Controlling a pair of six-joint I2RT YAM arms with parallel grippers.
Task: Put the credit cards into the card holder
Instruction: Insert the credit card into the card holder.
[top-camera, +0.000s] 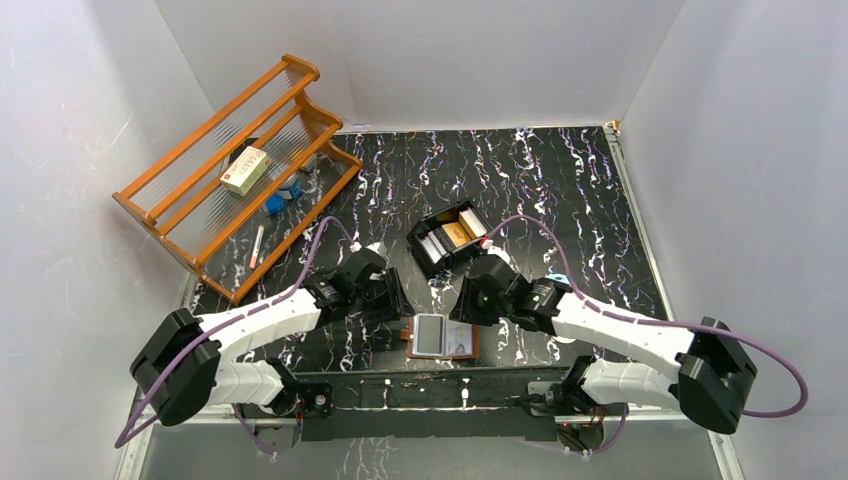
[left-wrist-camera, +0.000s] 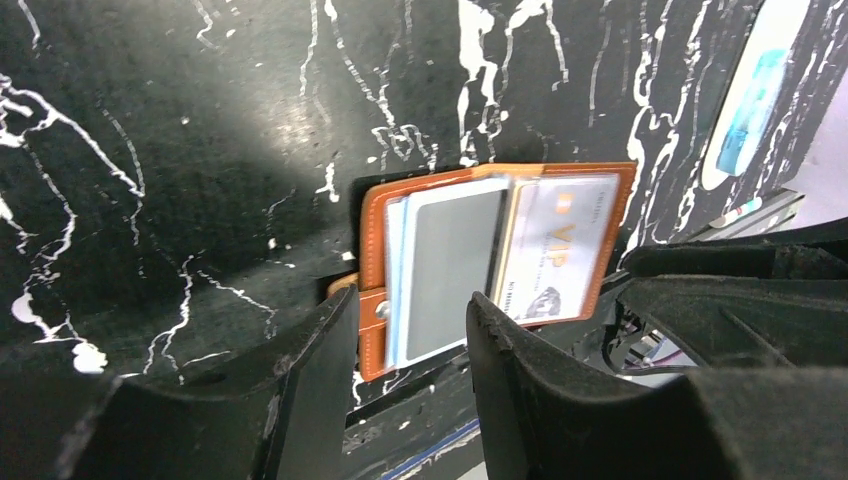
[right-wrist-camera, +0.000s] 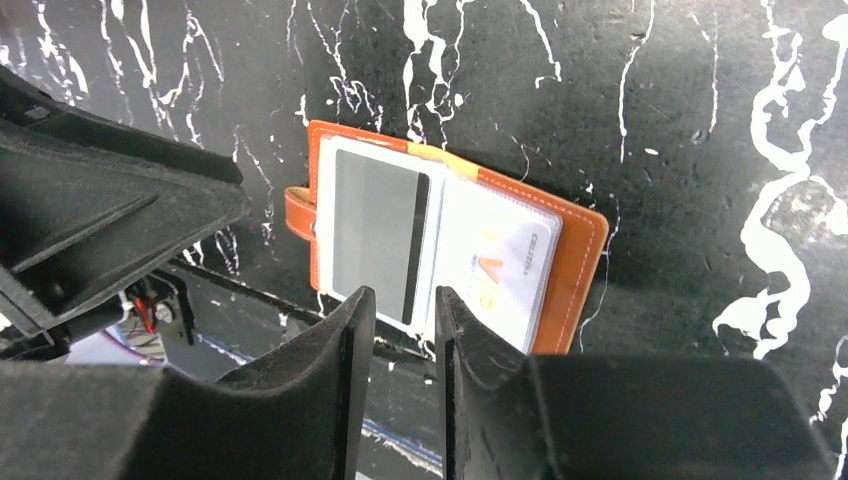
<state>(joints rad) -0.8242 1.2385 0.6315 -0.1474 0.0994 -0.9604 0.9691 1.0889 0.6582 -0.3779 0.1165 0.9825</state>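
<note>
The brown card holder (top-camera: 470, 347) lies open and flat near the table's front edge, between my two grippers. A grey card (left-wrist-camera: 450, 265) sits in its left sleeve and a white VIP card (left-wrist-camera: 560, 250) in its right sleeve. The right wrist view shows the same card holder (right-wrist-camera: 580, 255), grey card (right-wrist-camera: 375, 225) and white card (right-wrist-camera: 500, 265). My left gripper (left-wrist-camera: 412, 325) hovers open over the holder's snap side, with nothing between its fingers. My right gripper (right-wrist-camera: 405, 300) hangs over the holder's far edge, its jaws narrowly apart and empty. More credit cards (top-camera: 460, 232) stand in the black tray (top-camera: 424, 252).
A wooden rack (top-camera: 300, 72) leans at the back left with a small box (top-camera: 245, 168) on it, and a pen (top-camera: 258, 243) lies by it. A white-and-blue packet (left-wrist-camera: 755, 95) lies right of the holder. The table's front rail runs just below the holder.
</note>
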